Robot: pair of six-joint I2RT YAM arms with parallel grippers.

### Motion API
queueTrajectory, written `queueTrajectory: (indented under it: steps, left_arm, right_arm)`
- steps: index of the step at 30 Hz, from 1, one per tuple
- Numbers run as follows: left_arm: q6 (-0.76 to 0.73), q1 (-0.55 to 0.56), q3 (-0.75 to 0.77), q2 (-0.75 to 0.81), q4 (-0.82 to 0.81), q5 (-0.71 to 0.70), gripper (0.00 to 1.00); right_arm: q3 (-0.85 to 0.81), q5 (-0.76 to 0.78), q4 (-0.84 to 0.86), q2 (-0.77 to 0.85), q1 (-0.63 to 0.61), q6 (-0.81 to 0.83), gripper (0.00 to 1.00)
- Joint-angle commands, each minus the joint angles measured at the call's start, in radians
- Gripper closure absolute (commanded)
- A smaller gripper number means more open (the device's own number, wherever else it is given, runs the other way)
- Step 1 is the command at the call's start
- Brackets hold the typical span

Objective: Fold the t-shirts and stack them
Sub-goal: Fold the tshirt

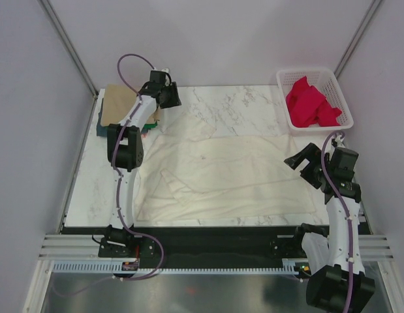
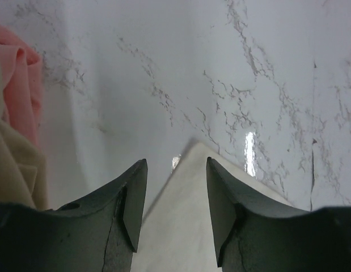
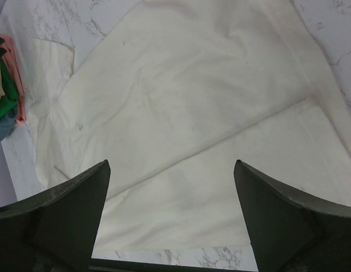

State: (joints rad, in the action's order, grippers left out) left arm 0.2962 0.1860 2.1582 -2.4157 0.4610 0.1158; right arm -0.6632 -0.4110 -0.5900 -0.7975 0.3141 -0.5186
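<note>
A large cream t-shirt [image 1: 221,176] lies spread flat over the middle of the marble table. It also shows in the left wrist view [image 2: 181,226] and the right wrist view [image 3: 181,85]. A stack of folded t-shirts [image 1: 119,104], tan on top, sits at the far left, and its green and teal edges show in the right wrist view [image 3: 5,96]. My left gripper [image 1: 170,98] is open, above a far corner of the cream shirt. My right gripper [image 1: 298,158] is wide open above the shirt's right side [image 3: 170,163].
A white mesh basket [image 1: 305,70] with red cloth [image 1: 309,104] stands at the far right. Pink and tan folded cloth [image 2: 19,79] lies just left of my left gripper. A black rail runs along the table's near edge [image 1: 215,228].
</note>
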Motion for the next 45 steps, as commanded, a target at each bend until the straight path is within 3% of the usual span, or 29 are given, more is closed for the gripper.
queueTrajectory:
  steps: [1, 5, 28, 29, 32, 33, 34, 40, 45]
  left_arm:
    - [-0.042, 0.015, 0.14, -0.103, -0.002, 0.016, 0.46]
    - [-0.051, 0.029, 0.187, -0.171, 0.001, 0.033, 0.45]
    - [-0.009, 0.044, -0.023, -0.146, 0.015, 0.216, 0.55]
    - [-0.008, 0.046, -0.027, -0.146, 0.013, 0.216, 0.58]
    - [-0.002, 0.047, -0.021, -0.154, 0.021, 0.21, 0.81]
    - [0.001, 0.047, -0.023, -0.151, 0.019, 0.203, 0.95]
    - [0.0, 0.047, -0.023, -0.146, 0.019, 0.196, 0.98]
    - [0.04, 0.047, -0.076, 0.016, 0.06, 0.186, 0.98]
    - [0.031, 0.075, -0.302, 0.259, 0.068, 0.179, 0.98]
  right_arm:
    - [0.014, -0.025, 0.068, 0.011, -0.013, 0.011, 0.02]
    - [0.048, -0.037, 0.107, -0.009, -0.017, 0.014, 0.02]
    - [0.066, 0.005, 0.059, -0.005, -0.017, 0.038, 0.02]
    - [0.065, 0.001, 0.061, -0.011, -0.017, 0.037, 0.02]
    - [0.059, 0.006, 0.059, -0.025, -0.015, 0.042, 0.02]
    - [0.057, 0.008, 0.059, -0.028, -0.017, 0.045, 0.02]
    - [0.059, 0.008, 0.059, -0.029, -0.017, 0.043, 0.02]
    - [0.042, 0.056, 0.081, -0.039, -0.017, 0.034, 0.02]
    - [-0.09, 0.167, 0.059, -0.184, -0.094, 0.061, 0.04]
